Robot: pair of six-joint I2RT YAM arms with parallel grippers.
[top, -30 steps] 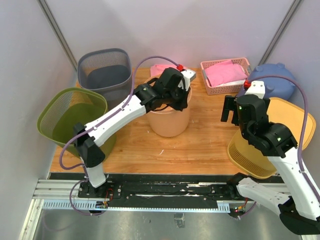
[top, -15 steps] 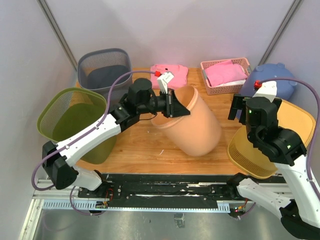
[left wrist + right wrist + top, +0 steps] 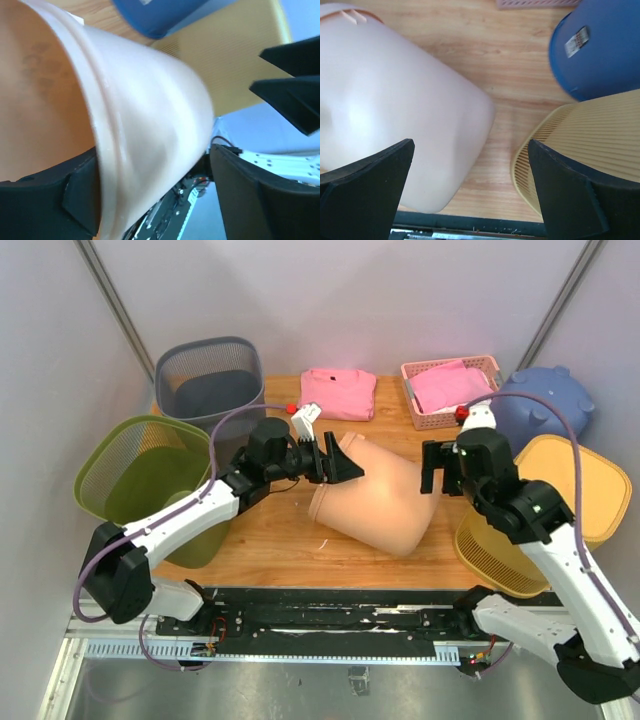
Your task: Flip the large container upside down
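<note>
Left jaws open around the rim of the tipped container (image 3: 375,505), right jaws gaping nearby.

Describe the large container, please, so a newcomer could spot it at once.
In the middle of the wooden table lies a peach plastic bin on its side, rim between the left arm's open fingers. Unlike the mesh baskets nearby, its walls are smooth and solid.

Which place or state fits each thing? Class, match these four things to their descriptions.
Things
1. peach plastic bucket
2. grey mesh basket
3. folded pink cloth
4. blue rounded bin

Places or states
A. far right, behind the yellow ribbed basket
B. lying on its side on the wooden table
C. far left corner
D. flat at the table's far edge

Pairs: 1-B, 2-C, 3-D, 4-A
</note>
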